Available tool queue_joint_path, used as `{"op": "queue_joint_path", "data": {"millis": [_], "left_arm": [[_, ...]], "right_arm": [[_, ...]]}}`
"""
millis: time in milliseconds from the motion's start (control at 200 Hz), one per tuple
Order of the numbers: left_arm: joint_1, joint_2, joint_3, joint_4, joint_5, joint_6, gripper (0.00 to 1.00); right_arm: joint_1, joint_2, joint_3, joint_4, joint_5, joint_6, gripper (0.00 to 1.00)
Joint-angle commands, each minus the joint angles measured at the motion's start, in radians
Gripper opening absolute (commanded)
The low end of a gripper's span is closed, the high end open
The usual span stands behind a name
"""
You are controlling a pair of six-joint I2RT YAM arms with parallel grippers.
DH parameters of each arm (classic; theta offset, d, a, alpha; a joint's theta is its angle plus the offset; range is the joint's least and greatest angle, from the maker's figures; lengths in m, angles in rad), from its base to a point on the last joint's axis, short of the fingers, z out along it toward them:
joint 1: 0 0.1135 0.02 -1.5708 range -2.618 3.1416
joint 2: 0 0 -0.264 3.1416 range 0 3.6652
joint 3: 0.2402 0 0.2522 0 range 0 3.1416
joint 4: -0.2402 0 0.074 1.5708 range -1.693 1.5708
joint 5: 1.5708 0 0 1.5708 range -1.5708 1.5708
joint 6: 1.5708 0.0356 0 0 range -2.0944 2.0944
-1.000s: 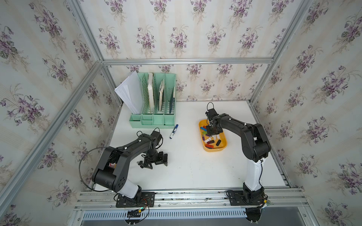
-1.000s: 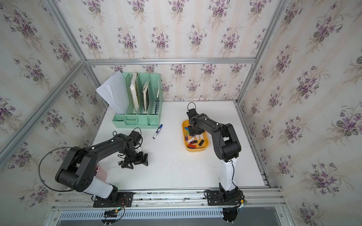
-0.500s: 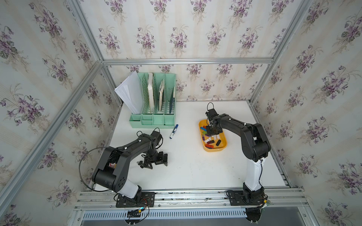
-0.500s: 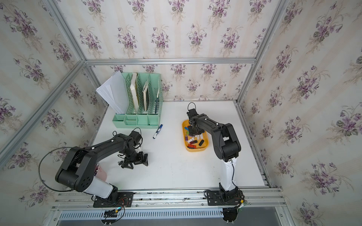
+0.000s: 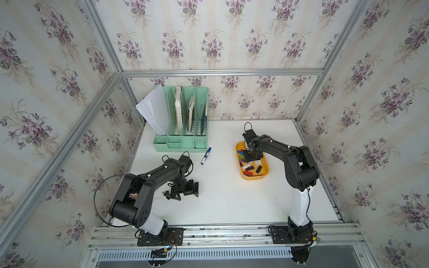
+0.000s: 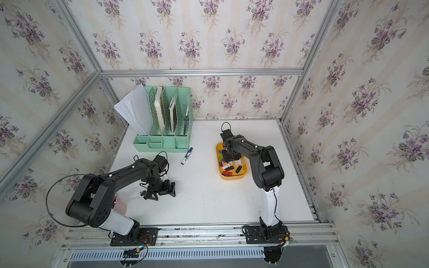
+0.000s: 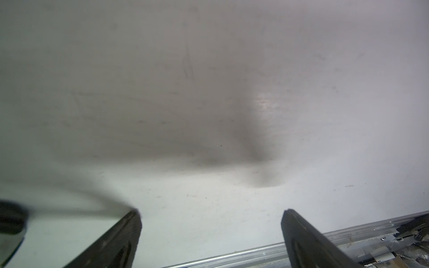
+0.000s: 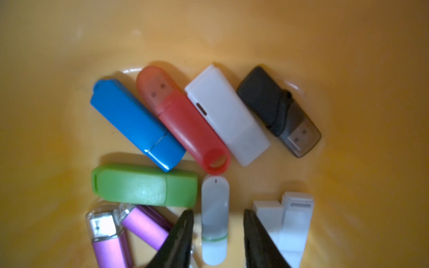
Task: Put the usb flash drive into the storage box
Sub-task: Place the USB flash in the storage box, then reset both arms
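The storage box [image 5: 255, 178] [image 6: 232, 178], a shallow yellow-orange tub, sits at the right middle of the white table. My right gripper [image 5: 249, 157] [image 6: 228, 157] reaches down into its far half. In the right wrist view the gripper [image 8: 218, 211] is open, and a white usb flash drive [image 8: 214, 204] with a green ring lies on the box floor [image 8: 348, 162] between the fingertips, with a gap on each side. My left gripper [image 5: 185, 189] [image 7: 211, 211] rests open on the bare table at the left, holding nothing.
Several other drives lie in the box: blue [image 8: 137, 123], red [image 8: 185, 120], white [image 8: 227, 113], black [image 8: 278, 109], green [image 8: 144, 185] and purple [image 8: 144, 225]. A mint-green file organizer [image 5: 183, 130] stands at the back left, with a blue marker [image 5: 206, 156] in front. A pink cup [image 6: 119, 205] shows behind the left arm.
The right gripper's jaws have parted inside the box and let go of the white drive. Neither arm has otherwise moved.
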Motion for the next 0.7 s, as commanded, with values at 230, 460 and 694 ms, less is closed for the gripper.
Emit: {"op": "queue_joint_path", "data": {"millis": [230,460,694], "left_arm": [[0.003,-0.058,0.1,-0.025,-0.077,0.032,0.99],[0.029,-0.174,0.261,0.085,-0.419,0.09,0.99],[0.056,-0.311,0.045,0.567,-0.719,0.271,0.99]], "right_arm": [[0.004,-0.238,-0.005,-0.015,0.028,0.008,0.63],[-0.026,-0.494,-0.058,0.049,-0.022,0.033,1.0],[-0.11,-0.674,-0.27,0.218,0.063,0.066,1.0]]}}
